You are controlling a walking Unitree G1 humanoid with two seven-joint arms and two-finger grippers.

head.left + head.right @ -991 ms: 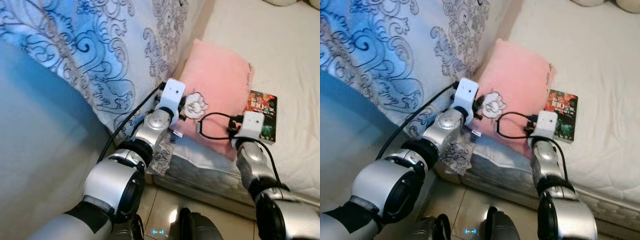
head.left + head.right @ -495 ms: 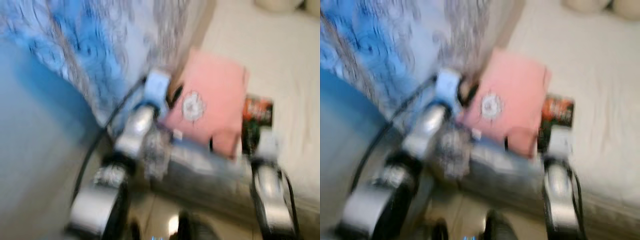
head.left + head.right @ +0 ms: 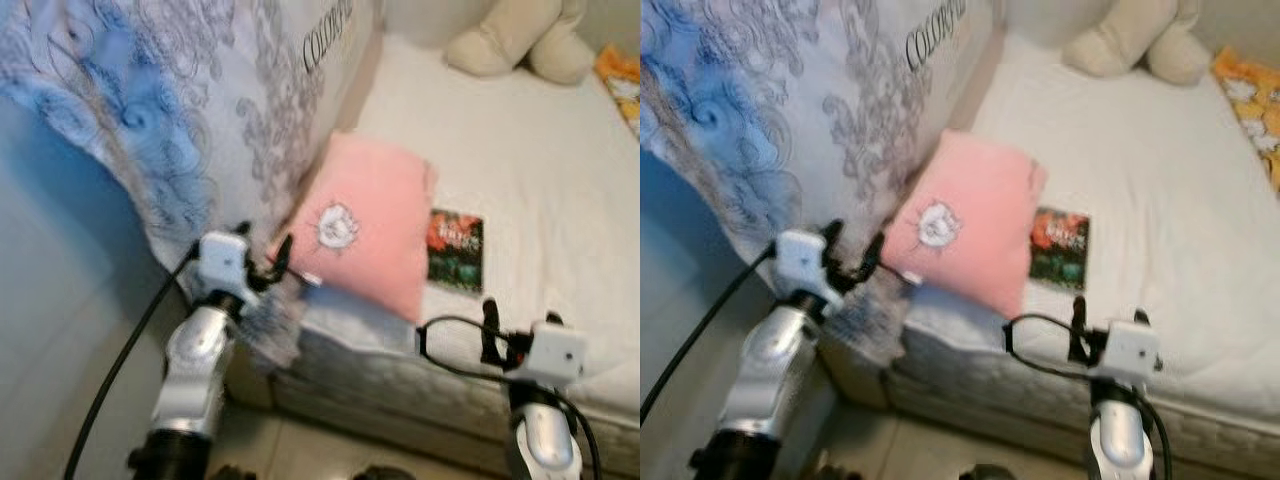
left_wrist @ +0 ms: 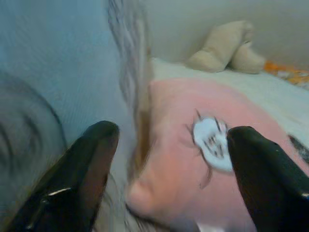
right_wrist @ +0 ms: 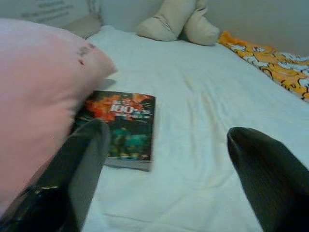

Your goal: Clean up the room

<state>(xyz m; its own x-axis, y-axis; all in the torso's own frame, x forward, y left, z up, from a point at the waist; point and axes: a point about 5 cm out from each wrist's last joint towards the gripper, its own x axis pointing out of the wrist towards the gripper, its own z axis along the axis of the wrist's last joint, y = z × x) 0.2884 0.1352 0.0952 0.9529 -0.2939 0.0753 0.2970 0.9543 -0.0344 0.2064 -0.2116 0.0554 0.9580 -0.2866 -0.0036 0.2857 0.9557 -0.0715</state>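
A pink pillow (image 3: 365, 215) with a white flower patch lies at the near edge of the white bed (image 3: 545, 170), leaning against a blue-grey patterned quilt (image 3: 150, 110). A dark book (image 3: 455, 250) with a red title lies flat right beside the pillow. My left gripper (image 3: 266, 250) is open just off the pillow's near left corner; the pillow (image 4: 193, 159) sits between and beyond its fingertips. My right gripper (image 3: 516, 322) is open over the bed's front edge, short of the book (image 5: 120, 123), holding nothing.
A beige plush toy (image 3: 510, 40) rests at the head of the bed. An orange flowered cloth (image 3: 622, 80) lies at the far right. The mattress side (image 3: 400, 400) drops to a tiled floor below my arms. The quilt hangs on the left.
The camera has swung, blurred midway, and now sees further up the bed. Both grippers sit further back: the left off the flower patch, the right away from the book.
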